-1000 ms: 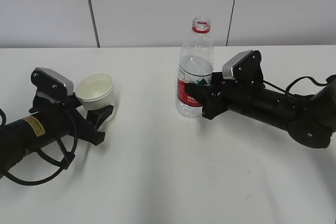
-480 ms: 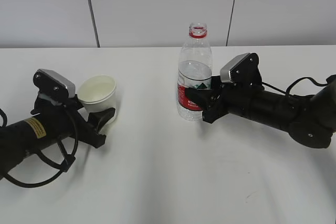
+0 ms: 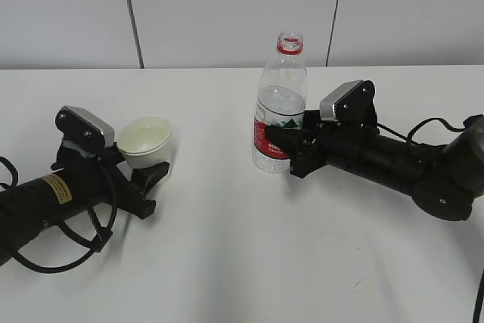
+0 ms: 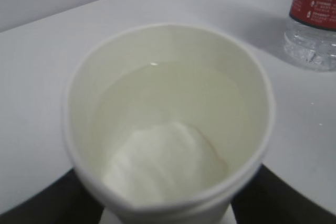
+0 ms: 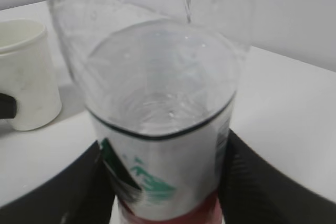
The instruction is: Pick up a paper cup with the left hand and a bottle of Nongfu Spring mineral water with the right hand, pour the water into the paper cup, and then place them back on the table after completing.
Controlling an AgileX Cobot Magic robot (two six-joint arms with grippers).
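A white paper cup [image 3: 146, 140] with water in it sits between the fingers of my left gripper [image 3: 145, 166], which is shut on it low over the table [image 3: 242, 262]. From the left wrist, the cup [image 4: 168, 119] fills the view with dark fingers [image 4: 47, 203] on either side. The uncapped Nongfu Spring bottle [image 3: 280, 111], partly full with a red-and-white label, stands upright with my right gripper [image 3: 284, 146] shut on its lower body. The right wrist view shows the bottle [image 5: 163, 145] between black fingers [image 5: 252, 182]. I cannot tell whether cup or bottle touches the table.
A pale panelled wall [image 3: 227, 5] runs behind the white table. The left arm's black cable [image 3: 76, 240] loops on the tabletop at the near left. The bottle [image 4: 315, 19] stands to the cup's right, a short gap apart.
The left gripper has sunk toward the table with the cup and shifted slightly right. The bottle has come down a little in the right gripper and stays upright.
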